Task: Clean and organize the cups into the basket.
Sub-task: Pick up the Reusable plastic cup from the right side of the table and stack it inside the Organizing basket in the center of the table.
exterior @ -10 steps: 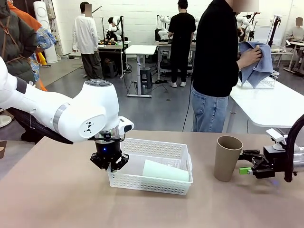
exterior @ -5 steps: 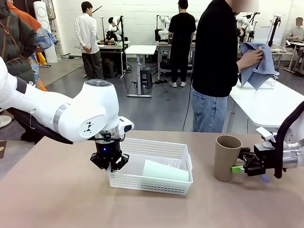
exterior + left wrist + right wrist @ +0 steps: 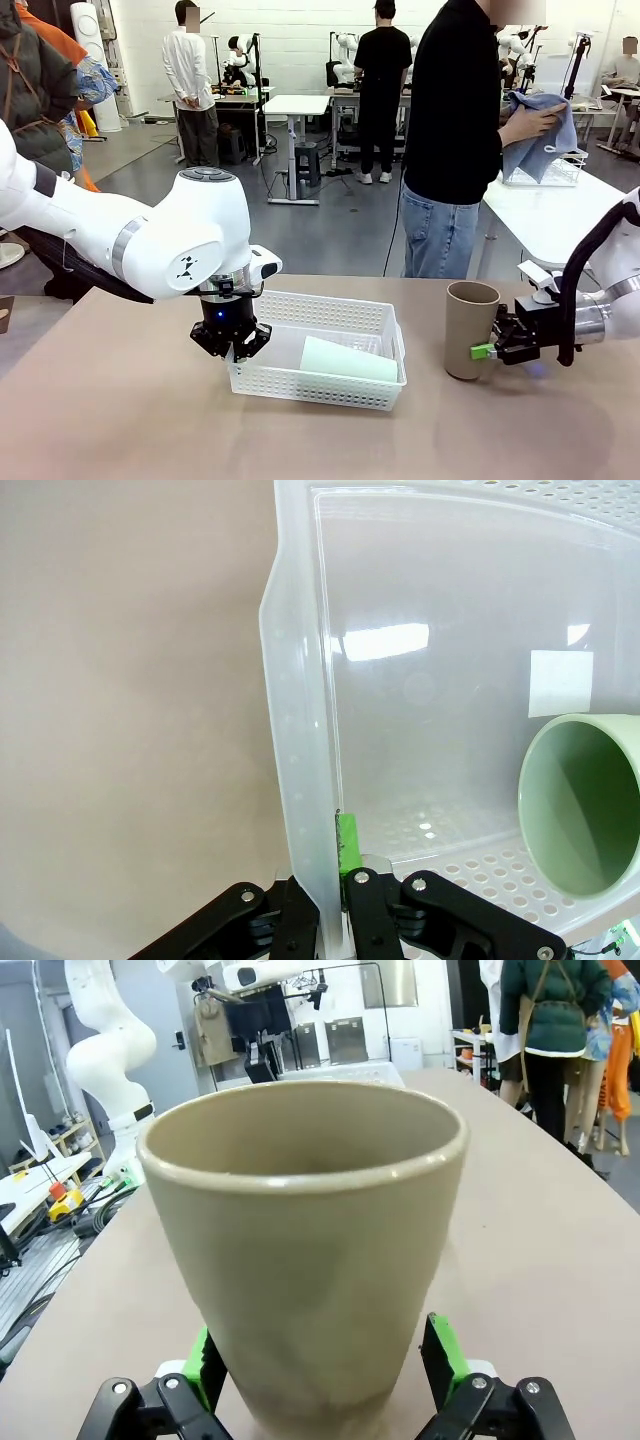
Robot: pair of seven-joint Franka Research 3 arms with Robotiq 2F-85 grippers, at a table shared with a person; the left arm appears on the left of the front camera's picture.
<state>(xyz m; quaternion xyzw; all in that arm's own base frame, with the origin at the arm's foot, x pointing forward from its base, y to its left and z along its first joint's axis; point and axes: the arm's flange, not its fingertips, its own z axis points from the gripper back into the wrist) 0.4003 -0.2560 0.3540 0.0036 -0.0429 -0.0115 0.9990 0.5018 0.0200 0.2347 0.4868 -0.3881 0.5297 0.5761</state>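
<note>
No text, label or number is legible — nothing to read.

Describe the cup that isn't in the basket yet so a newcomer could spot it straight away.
On the beige tabletop, find the shallow white lattice-sided plastic basket near the middle. To its right stands a tall tapered tan-brown matte tumbler, upright, between the open green-padded fingers of the right gripper. Unlike it, the pale mint green tumbler lies on its side inside the basket.

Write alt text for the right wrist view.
A tan cup stands upright on the tan table, close to the camera, between the green pads of the open right gripper. Whether the pads touch it cannot be told.
</note>
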